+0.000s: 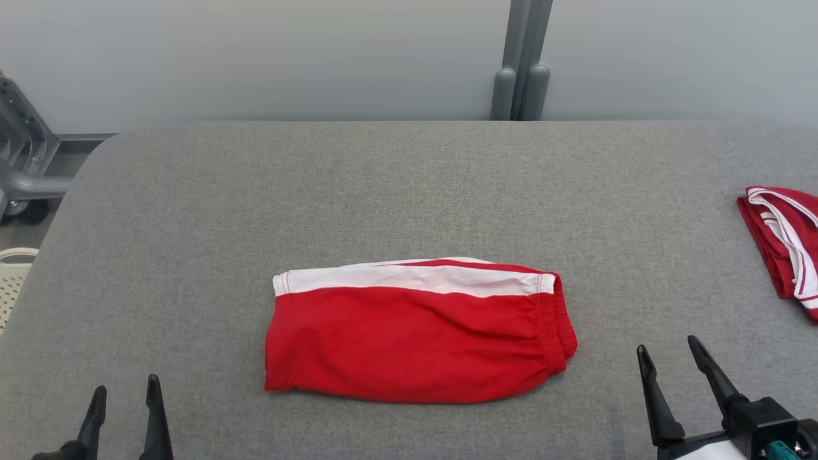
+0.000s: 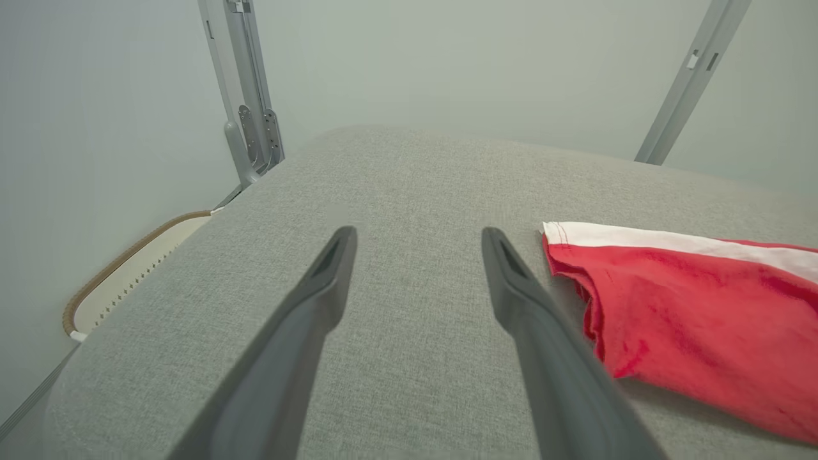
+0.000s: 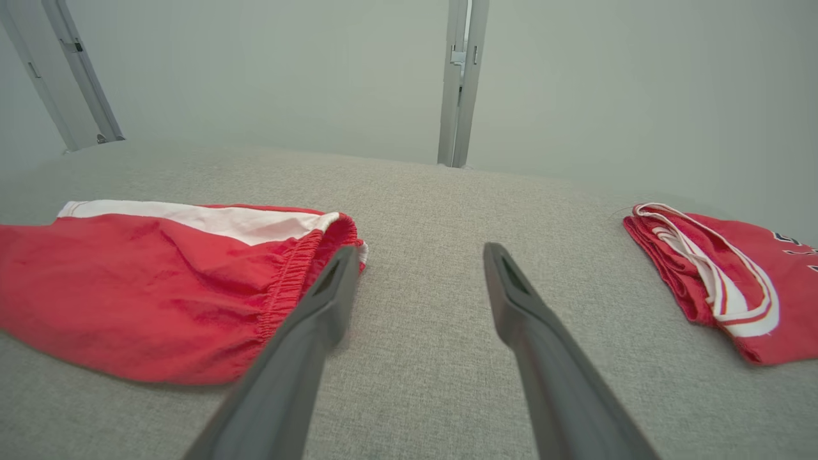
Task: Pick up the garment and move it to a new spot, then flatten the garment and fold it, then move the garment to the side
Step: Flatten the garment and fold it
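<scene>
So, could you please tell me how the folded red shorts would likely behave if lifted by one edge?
Probably floppy: the red shorts are thin cloth lying in soft folds, so they would likely droop and unfold. Likely light, since they lie nearly flat. Pushed, they may bunch rather than slide, as the grey table cover looks textured.

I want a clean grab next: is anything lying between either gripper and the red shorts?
Nothing visible does. Bare grey table alone separates the open left gripper and open right gripper from the red shorts. The other folded red garment lies far to the right, apart.
</scene>
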Robot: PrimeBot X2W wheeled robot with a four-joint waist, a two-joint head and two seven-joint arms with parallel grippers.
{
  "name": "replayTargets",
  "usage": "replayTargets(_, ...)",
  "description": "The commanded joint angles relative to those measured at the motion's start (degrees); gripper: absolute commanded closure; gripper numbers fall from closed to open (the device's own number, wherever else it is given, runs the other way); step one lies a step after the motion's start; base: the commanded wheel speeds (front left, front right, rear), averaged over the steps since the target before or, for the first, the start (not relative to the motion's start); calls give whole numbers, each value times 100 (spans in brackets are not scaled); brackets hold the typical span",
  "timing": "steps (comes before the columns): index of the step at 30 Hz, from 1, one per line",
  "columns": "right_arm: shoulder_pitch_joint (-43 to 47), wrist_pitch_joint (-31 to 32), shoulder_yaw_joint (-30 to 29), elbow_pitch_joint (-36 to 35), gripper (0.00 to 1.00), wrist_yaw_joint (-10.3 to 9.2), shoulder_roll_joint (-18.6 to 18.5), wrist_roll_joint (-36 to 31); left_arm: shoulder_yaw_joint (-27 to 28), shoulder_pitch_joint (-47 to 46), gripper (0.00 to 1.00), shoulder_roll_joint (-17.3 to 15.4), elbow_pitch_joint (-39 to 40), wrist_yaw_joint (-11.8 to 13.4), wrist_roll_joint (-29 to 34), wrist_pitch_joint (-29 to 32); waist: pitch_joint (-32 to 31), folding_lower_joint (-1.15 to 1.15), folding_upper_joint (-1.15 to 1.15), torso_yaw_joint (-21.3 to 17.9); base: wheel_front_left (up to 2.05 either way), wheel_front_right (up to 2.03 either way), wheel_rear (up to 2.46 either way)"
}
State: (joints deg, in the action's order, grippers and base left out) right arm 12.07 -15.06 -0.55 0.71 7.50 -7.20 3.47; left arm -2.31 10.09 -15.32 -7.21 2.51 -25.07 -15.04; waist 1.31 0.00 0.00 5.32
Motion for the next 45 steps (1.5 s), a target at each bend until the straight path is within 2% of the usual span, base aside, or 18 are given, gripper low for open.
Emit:
replayTargets(1,-119,-14,48,88,0,-2,40,79,162,96,0,117,-61,-160,136,-15,-12,0,0,-22,0,0,0)
replayTargets(5,-397,-14,283,347,0,-2,93,387,407,9,0,368,-145,-436,373,-14,66,0,0,11,0,0,0)
replayTargets(8,-643,74,514,636,0,-2,63,629,504,-86,0,476,-166,-536,496,-15,136,0,0,26,0,0,0)
replayTargets(13,-1507,1059,1218,1065,0,-2,-145,1322,556,-240,0,688,-265,-753,755,-15,269,0,0,80,0,0,0)
replayTargets(17,-1944,1914,1447,1150,0,-2,-398,1412,589,-358,0,805,-310,-849,903,-15,337,0,0,180,0,0,0)
replayTargets(20,-2037,2460,1393,1134,0,-1,-489,1474,644,-414,0,859,-322,-902,972,-16,374,0,0,249,0,0,0)
replayTargets(25,-2032,3195,1099,1237,0,-1,-423,1569,725,-474,0,970,-311,-949,1065,-15,479,0,0,329,0,0,0)
replayTargets(29,-2152,3461,933,1421,0,0,-163,1679,718,-563,0,1015,-316,-974,1111,-15,602,0,0,380,0,0,0)
replayTargets(33,-2404,3684,871,1775,0,-1,102,2220,734,-657,0,1055,-333,-997,1170,-16,703,0,0,396,0,0,0)
replayTargets(38,-2747,3934,688,2349,0,-2,265,2701,674,-772,0,1089,-361,-1002,1221,-15,786,0,0,450,0,0,0)
replayTargets(39,-2798,3953,595,2449,15,-4,294,2875,675,-786,0,1092,-360,-1002,1220,-16,793,0,0,453,0,0,0)
replayTargets(40,-2855,3987,543,2528,93,-6,325,3058,680,-804,0,1097,-360,-1002,1214,-15,801,0,0,450,0,0,0)
replayTargets(41,-2906,4046,544,2554,100,-6,343,3204,686,-816,0,1104,-357,-1003,1212,-15,809,0,0,446,0,0,0)
replayTargets(43,-2957,4183,456,2532,100,-4,367,3627,682,-823,0,1112,-353,-1004,1203,-16,820,0,0,428,0,0,0)
replayTargets(45,-2958,4414,276,2358,100,-1,152,4080,668,-799,0,1112,-333,-1004,1189,-16,808,0,0,407,0,0,0)
